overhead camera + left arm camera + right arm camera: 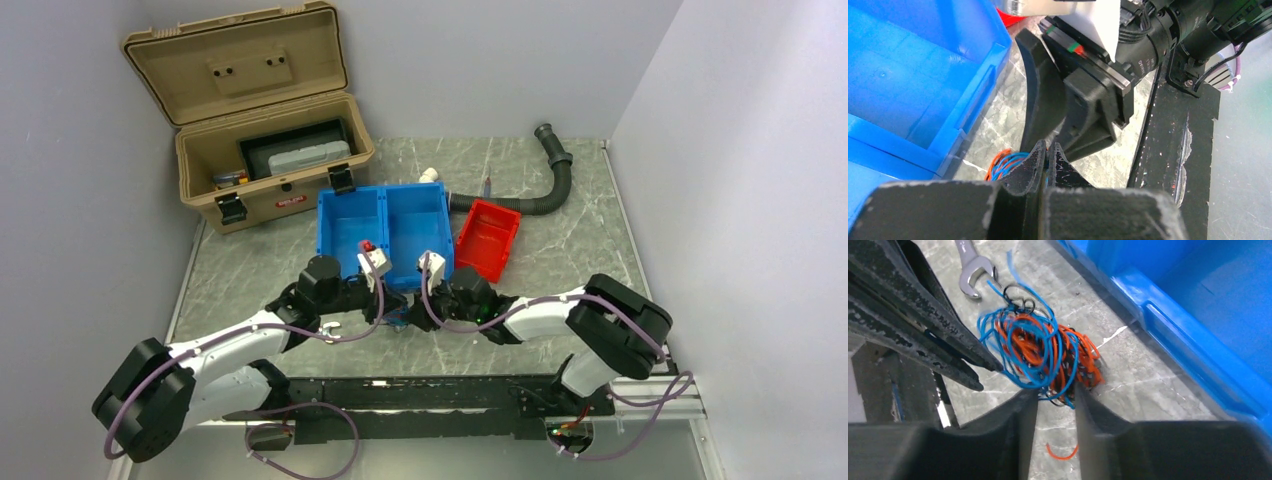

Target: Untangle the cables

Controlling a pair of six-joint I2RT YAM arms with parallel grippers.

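We see the cables (1040,357), a loose knot of thin blue, orange and black strands. It lies on the marbled table (1148,385) at the centre of the right wrist view, just beside the blue bin (1173,340). The right gripper (1057,395) straddles the knot's lower edge, jaws apart. The left gripper (1046,150) is pressed together at the knot's left edge; we cannot tell if it pinches a strand. We judge the wires light, springy and quick to snag, so an outer blue loop seems the best hold.

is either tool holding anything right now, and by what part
The left tool looks shut on a blue strand at the edge of the cables. The right tool straddles their near edge, jaws apart, gripping nothing yet.
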